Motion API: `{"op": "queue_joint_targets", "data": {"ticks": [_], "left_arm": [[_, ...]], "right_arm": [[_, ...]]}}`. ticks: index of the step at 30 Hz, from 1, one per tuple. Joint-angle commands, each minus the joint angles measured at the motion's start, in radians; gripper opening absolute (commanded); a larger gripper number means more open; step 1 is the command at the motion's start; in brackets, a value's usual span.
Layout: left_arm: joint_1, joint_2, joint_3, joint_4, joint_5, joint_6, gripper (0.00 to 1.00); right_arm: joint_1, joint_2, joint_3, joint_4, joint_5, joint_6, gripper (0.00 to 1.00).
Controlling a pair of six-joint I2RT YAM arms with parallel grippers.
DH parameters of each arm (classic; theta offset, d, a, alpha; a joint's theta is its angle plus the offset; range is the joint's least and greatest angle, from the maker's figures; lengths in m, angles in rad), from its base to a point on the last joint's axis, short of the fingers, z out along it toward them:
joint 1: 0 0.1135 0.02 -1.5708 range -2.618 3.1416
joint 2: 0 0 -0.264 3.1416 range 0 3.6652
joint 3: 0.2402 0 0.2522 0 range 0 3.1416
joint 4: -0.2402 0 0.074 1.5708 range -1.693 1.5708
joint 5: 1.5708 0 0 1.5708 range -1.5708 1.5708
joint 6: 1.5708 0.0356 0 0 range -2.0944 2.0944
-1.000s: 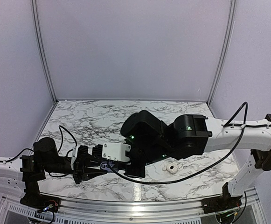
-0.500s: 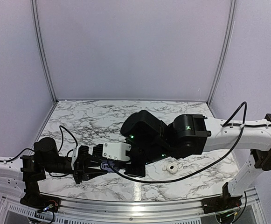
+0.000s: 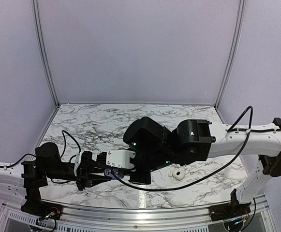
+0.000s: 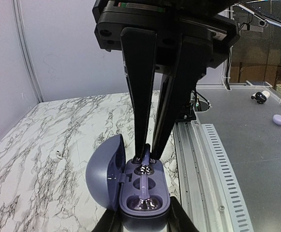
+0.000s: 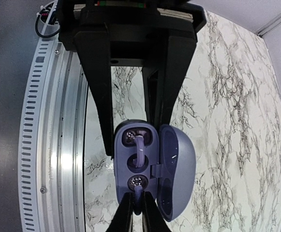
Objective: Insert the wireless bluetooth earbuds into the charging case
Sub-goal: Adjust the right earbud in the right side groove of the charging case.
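The right fingers (image 4: 139, 96) have just pinched in. They are narrower than a second ago, nearly together, with their tips right at the far well of the charging case (image 4: 145, 207). There's a slim lilac sliver (image 4: 146, 149) in the gap between them; whether that's an earbud stem or part of the case, I cannot tell. The right arm has also slid a touch toward the case in the overhead view.

The left fingers (image 5: 100, 96) haven't budged. They're clamped on the case's body from both sides, lid hanging open beside the wells.

My read is that this is the seating step, the pinch tightening over a well, so insertion is under way but not finished. A round white object lies on the surface (image 3: 106, 121), well apart from the case on its right.

Outward now: white marble with dark veins under the case, a ribbed metal rail (image 4: 213, 164) just beside it at the near edge, and plain lilac-grey walls (image 3: 140, 48) behind.
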Motion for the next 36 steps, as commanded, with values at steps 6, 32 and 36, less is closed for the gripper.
{"op": "queue_joint_targets", "data": {"ticks": [6,32,36], "left_arm": [[-0.002,0.001,0.036,0.045,0.015,0.009,0.0],[-0.004,-0.03,0.015,0.08,0.008,-0.012,0.0],[-0.002,-0.034,0.01,0.08,-0.002,-0.015,0.0]], "right_arm": [[-0.005,0.014,0.025,-0.012,-0.016,0.001,0.05],[-0.002,0.023,0.02,-0.004,-0.032,0.007,0.11],[-0.002,-0.033,0.019,0.025,-0.06,0.003,0.22]]}}
